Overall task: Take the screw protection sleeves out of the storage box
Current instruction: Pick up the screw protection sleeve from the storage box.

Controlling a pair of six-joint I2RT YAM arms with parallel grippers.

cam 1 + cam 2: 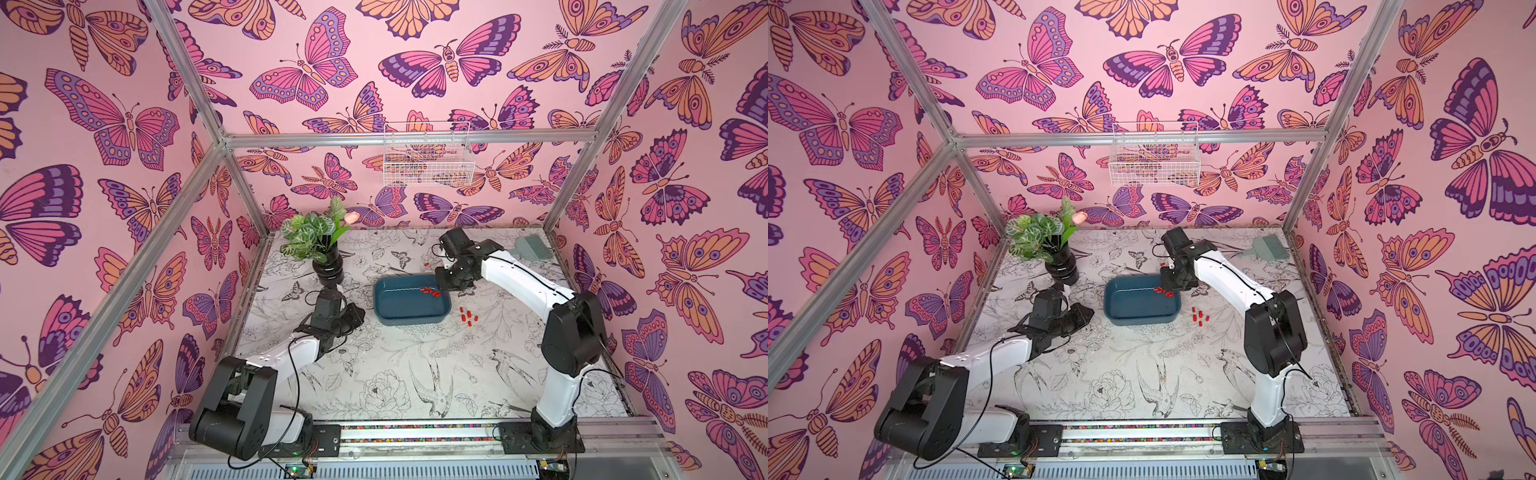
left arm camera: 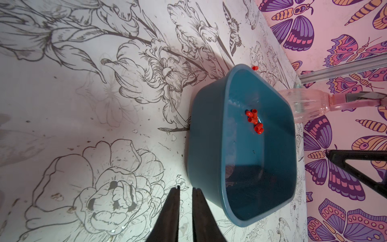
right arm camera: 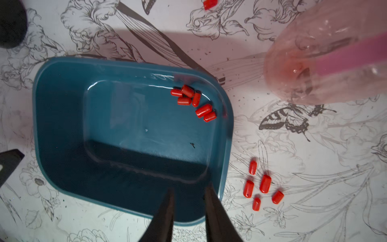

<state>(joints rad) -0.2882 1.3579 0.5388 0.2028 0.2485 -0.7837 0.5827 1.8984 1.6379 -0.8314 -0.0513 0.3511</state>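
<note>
Mid-unload: six screw protection sleeves (image 3: 193,102) sit in storage box (image 3: 62,125) corner, others on counter (image 3: 324,159). Right gripper (image 3: 189,187) jaws apart, empty, over box; left gripper (image 2: 186,188) jaws narrowly apart. Next likely needs precise single-sleeve pinch.

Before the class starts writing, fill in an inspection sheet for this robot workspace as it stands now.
Surface: table with floral print, small dark specks near the box.
Job's things: storage box holds six screw protection sleeves in one corner; five loose sleeves lie beside it, a single sleeve beyond it.
Clutter: plant in a black vase, grey-green comb-like tool, clear bottle.
Grippers: left gripper beside the box, jaws slightly apart, empty; right gripper over the box's edge, jaws apart, empty.
Cables: black cables along both arms.
Surroundings: butterfly walls, aluminium frame, wire basket on the back wall.
</note>
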